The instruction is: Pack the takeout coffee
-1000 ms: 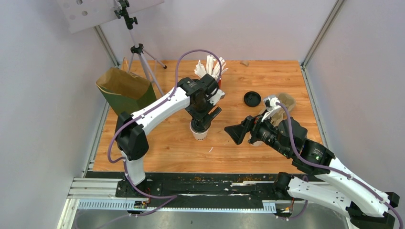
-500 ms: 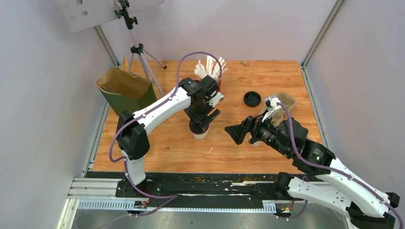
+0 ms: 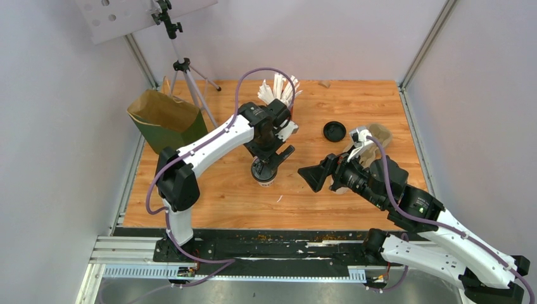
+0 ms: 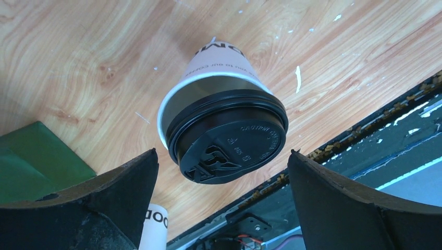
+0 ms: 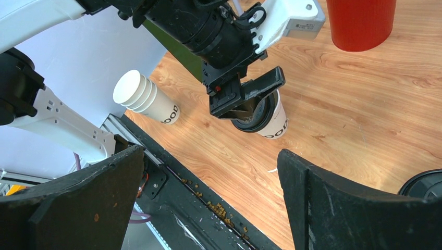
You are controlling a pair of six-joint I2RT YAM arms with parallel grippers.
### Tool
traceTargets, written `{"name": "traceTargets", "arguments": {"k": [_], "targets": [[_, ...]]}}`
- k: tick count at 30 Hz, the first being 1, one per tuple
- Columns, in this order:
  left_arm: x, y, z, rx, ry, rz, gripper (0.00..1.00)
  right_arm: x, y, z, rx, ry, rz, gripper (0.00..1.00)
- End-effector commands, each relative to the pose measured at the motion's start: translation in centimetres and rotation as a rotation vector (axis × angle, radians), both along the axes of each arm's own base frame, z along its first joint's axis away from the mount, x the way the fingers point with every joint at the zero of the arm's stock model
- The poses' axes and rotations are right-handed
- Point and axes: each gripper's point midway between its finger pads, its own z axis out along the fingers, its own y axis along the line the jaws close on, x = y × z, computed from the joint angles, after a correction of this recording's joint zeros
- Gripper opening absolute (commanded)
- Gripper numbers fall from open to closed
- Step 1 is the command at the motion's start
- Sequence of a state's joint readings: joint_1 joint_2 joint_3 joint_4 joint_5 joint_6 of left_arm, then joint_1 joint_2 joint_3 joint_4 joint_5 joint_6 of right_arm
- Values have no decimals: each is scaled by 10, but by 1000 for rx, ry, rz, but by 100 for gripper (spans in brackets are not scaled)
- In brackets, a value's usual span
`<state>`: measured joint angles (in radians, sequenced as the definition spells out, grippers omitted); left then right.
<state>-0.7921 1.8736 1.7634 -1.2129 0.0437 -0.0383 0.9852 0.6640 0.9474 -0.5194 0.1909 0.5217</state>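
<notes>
The takeout coffee [image 4: 225, 130] stands lidded on the bench, left of centre and toward the near edge. The left gripper [image 4: 221, 156] straddles it, jaws wide, clasping nothing. The right gripper [image 5: 211, 156] gapes empty. By my judgement, grasping, lifting and lowering into the green paper bag [image 3: 166, 121] at the far-left corner all remain.

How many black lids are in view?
2. One lid caps the white cup under the left hand; a loose lid lies on the table by the right arm. More may be hidden.
</notes>
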Motion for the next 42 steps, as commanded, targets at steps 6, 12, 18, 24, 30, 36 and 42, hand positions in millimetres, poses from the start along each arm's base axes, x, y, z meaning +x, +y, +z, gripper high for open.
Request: {"name": "traceTargets", "arguments": {"k": [6,12,18,24,30,36,42], "targets": [[30,-7,72,-103,-233,35,100,1,4,7,26,-3,4,100],[49,17,115,-238,-425,173,100,15,14,-33,-161,23,9,100],[42,59,109,-358,-406,292,98,37,44,-58,-363,12,77,97],[17,53,89,-521,-323,280,78,72,72,-82,-433,34,166,78],[11,45,67,-591,-301,298,65,99,92,-105,-402,71,285,64],[18,48,42,-578,-333,313,63,114,102,-126,-392,103,342,60],[18,44,28,-591,-317,308,60,122,109,-142,-405,126,362,54]]}}
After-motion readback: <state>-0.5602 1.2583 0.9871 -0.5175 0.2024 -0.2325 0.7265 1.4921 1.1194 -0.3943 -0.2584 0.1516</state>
